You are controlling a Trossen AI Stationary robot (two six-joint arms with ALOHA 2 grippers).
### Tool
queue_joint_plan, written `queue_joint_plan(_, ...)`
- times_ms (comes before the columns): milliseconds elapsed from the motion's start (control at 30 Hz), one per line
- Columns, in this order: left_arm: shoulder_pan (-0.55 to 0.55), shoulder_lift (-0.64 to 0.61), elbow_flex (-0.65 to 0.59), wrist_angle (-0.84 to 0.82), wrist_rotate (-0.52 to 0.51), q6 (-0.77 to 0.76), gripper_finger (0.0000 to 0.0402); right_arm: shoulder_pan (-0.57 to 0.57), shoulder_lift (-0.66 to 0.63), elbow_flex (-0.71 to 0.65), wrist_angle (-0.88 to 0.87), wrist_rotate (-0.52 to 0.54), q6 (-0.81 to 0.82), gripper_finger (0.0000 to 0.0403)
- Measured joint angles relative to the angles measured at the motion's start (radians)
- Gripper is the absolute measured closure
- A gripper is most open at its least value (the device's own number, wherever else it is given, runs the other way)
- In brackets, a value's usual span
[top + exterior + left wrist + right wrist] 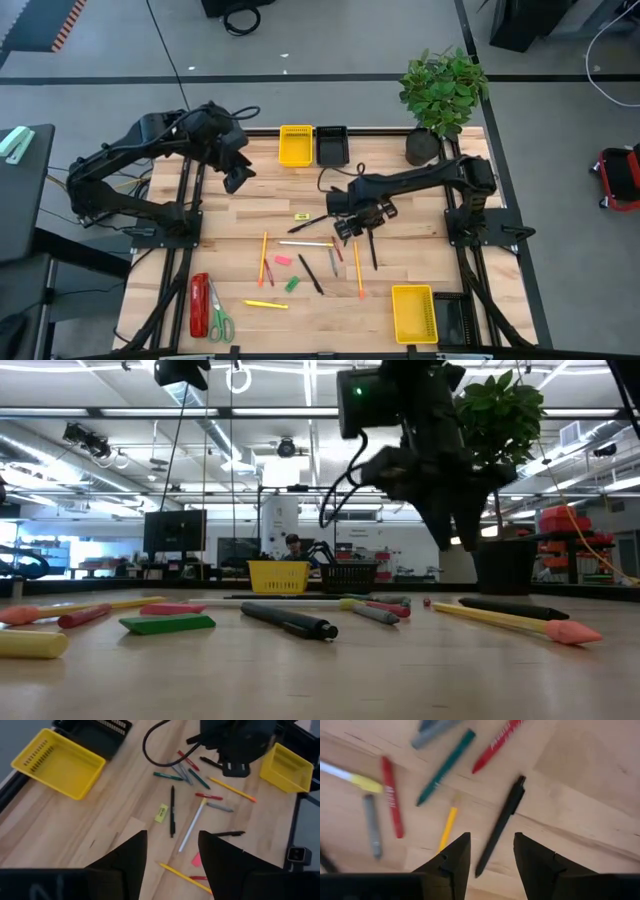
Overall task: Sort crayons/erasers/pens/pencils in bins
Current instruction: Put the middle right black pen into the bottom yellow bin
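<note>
Though crayons (393, 800) bear print | unreadable | right fingers (456, 860) parted

The right arm reaches in over the middle of the surface (400, 195), its right gripper (488, 855) pointing down with fingers parted and empty. The left arm is bent back near that surface's far left corner, its left gripper (172, 857) raised, fingers likewise spread, holding nothing.

Open boards by the far bins, clutter at mid-table

We see bare wood before the yellow bin (295, 145) and black bin (331, 146); the right gripper (348, 228) hangs over scattered pens (310, 273) and pencils (357, 268), and the potted plant (443, 95) blocks the far right corner.
</note>
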Motion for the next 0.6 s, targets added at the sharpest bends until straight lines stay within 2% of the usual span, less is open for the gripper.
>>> queue_joint_plan(267,-0.044,0.0,0.0,0.0,0.001,-0.003,0.022,-0.009,-0.054,-0.192,0.099,-0.079,0.023,0.0247)
queue_joint_plan(600,-0.054,0.0,0.0,0.009,-0.013,-0.037,0.0224,0.026,-0.11,-0.32,0.307,-0.026,0.128,0.0247)
